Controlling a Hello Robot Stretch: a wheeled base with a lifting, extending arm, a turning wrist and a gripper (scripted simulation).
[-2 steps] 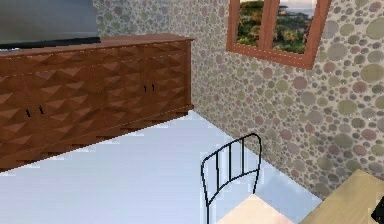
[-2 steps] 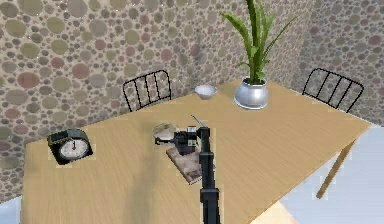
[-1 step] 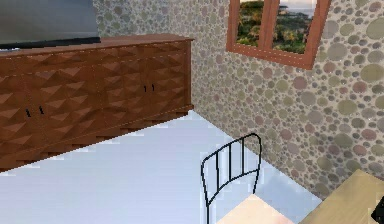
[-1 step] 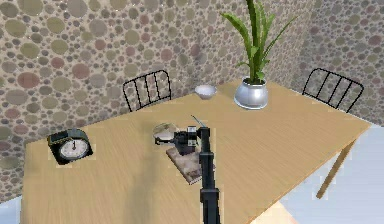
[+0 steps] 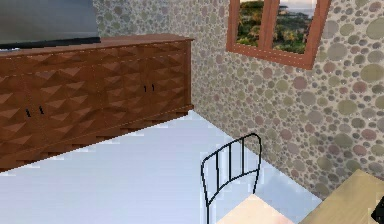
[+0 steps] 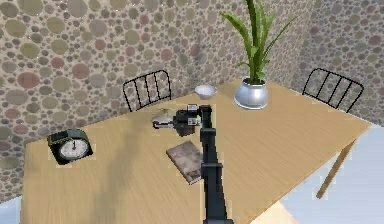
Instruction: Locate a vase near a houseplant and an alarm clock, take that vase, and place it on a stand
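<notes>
Vase possibly the small white bowl-shaped thing point(image 6: 205, 91) at table's point(image 6: 300, 140) far edge, judging by its company. Alarm clock point(image 6: 70, 147) at left, then flat brown book-like thing point(image 6: 186, 158), arm point(image 6: 212, 170) stretched out between, houseplant point(image 6: 252, 60) at right. Cannot tell jaws' state, nor whether anything held. No legible writing.

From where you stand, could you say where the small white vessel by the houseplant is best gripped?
Probably across its low rounded body, coming from the near side, where the claw is: the small white vessel stands upright by the table's far edge, with the houseplant's pot close beside it.
</notes>
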